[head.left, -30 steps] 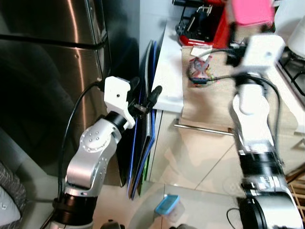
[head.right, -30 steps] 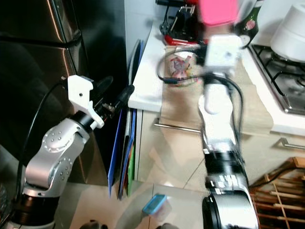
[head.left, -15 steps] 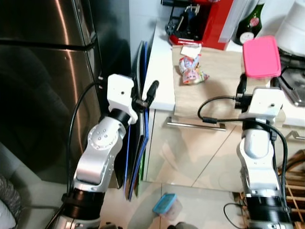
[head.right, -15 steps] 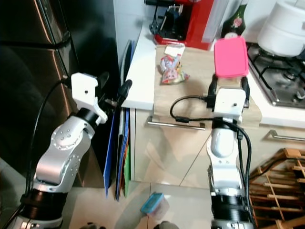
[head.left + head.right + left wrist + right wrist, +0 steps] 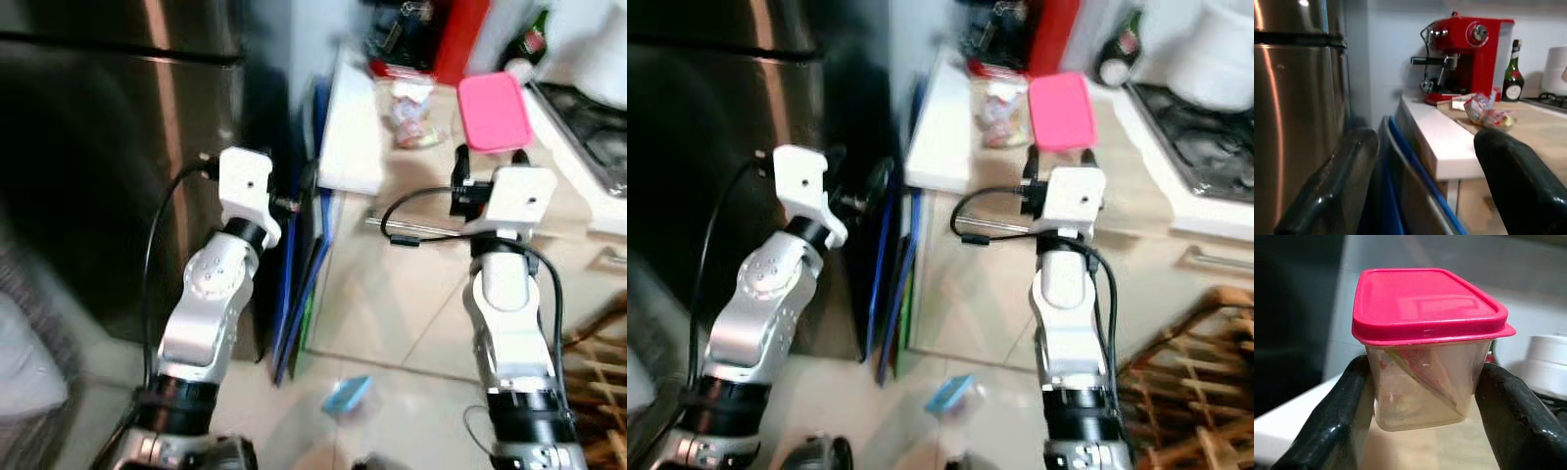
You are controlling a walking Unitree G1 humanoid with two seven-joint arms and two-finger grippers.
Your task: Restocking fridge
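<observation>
1. The right gripper (image 5: 1420,396) has its two black fingers (image 5: 1327,426) pressed on both sides of a clear box with a pink lid (image 5: 1425,347).
2. The box is held up off the counter, upright, with some food inside it.
3. From the head, the pink lid (image 5: 494,111) shows just above the right wrist, over the wooden counter (image 5: 431,176).
4. The left gripper (image 5: 1425,196) has its fingers spread wide apart with nothing between them.
5. It is up beside the shiny fridge (image 5: 118,147), near the blue boards (image 5: 299,284) that stand between the fridge and the counter.
6. On the counter sit a crinkly snack bag (image 5: 1486,112), a red coffee machine (image 5: 1469,61) and a dark bottle (image 5: 1513,73).
7. A small blue-lidded box (image 5: 348,395) lies on the floor.
</observation>
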